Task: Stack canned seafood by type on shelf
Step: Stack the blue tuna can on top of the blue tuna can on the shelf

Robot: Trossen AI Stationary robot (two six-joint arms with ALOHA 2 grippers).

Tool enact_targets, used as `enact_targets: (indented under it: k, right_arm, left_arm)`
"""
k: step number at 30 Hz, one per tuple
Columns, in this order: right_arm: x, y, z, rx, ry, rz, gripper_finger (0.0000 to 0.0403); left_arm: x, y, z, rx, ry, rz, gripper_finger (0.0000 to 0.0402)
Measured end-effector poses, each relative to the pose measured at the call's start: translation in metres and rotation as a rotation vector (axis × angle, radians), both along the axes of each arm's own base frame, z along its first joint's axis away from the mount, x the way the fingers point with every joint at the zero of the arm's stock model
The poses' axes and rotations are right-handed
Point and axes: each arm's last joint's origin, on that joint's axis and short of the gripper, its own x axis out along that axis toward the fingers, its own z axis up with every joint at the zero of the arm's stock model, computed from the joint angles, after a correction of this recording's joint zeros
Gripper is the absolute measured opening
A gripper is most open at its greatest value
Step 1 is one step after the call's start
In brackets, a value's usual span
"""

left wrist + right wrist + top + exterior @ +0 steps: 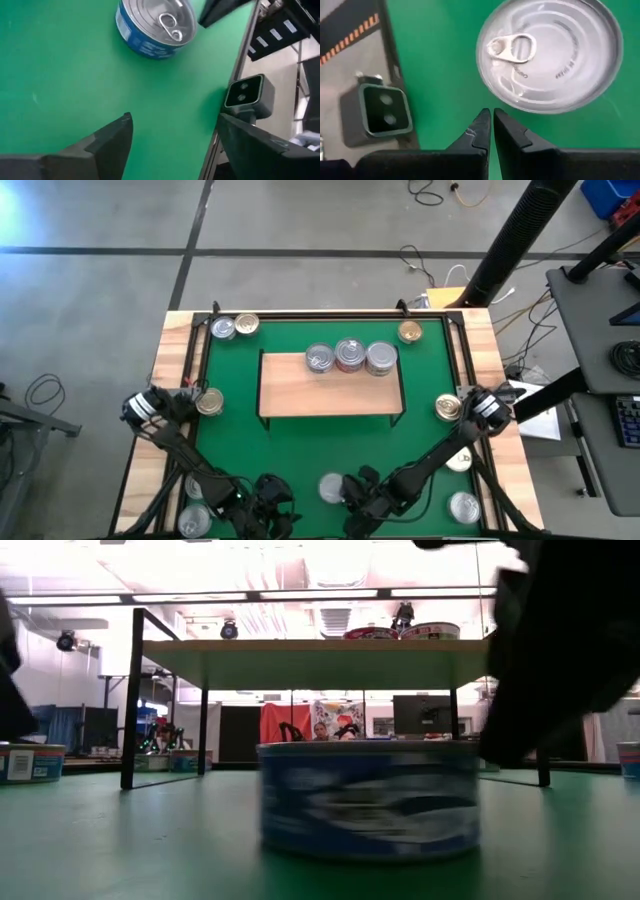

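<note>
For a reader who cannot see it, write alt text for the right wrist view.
A silver tin with a ring-pull lid sits on the green mat, just ahead of the right gripper, whose two dark fingers are closed together and empty. Off the mat's edge, a small dark camera block with two lenses stands by the black frame.

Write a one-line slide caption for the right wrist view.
Right gripper, shut and empty, hovers beside a silver pull-tab tin on the green mat.
</note>
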Motion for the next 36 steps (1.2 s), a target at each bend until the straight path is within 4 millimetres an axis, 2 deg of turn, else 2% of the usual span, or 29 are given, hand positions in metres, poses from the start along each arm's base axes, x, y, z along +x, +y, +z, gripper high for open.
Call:
enact_targets:
  k: [5,9,14,16,20,26,29,32,36]
  right_arm:
    - [0.007,0.002,0.014,-0.052,-0.022,0.024,0.0013]
    - [-0.001,-0.005,0.027,-0.143,0.053,0.065,0.0013]
    - [-0.017,-0.013,0.027,-0.291,0.165,0.157,0.0013]
    - [-0.019,-0.013,0.025,-0.295,0.197,0.211,0.0021]
    - [-0.02,-0.012,0.024,-0.297,0.205,0.291,0.0078]
    - [-0.017,-0.018,0.023,-0.319,0.211,0.311,0.0218]
    - [-0.014,-0.027,0.016,-0.339,0.236,0.296,0.0277]
    - [-0.01,-0.033,0.005,-0.401,0.253,0.31,0.0312]
    - [-0.003,-0.038,-0.006,-0.438,0.255,0.326,0.0322]
  left_arm:
    - [0.003,-0.003,-0.016,-0.05,0.021,0.055,0.0314]
    - [0.004,-0.008,-0.023,-0.031,0.002,0.008,0.0334]
    - [0.006,-0.01,-0.031,0.1,-0.025,-0.077,0.0347]
    - [0.008,-0.008,-0.033,0.152,-0.02,-0.102,0.0352]
    - [0.015,0.003,-0.034,0.251,0.003,-0.129,0.0362]
    - [0.023,0.013,-0.035,0.476,-0.022,-0.195,0.0374]
    - [0.026,0.018,-0.034,0.596,-0.035,-0.197,0.0378]
    - [0.032,0.024,-0.033,0.631,-0.032,-0.189,0.0383]
    - [0.038,0.029,-0.033,0.66,-0.025,-0.243,0.0385]
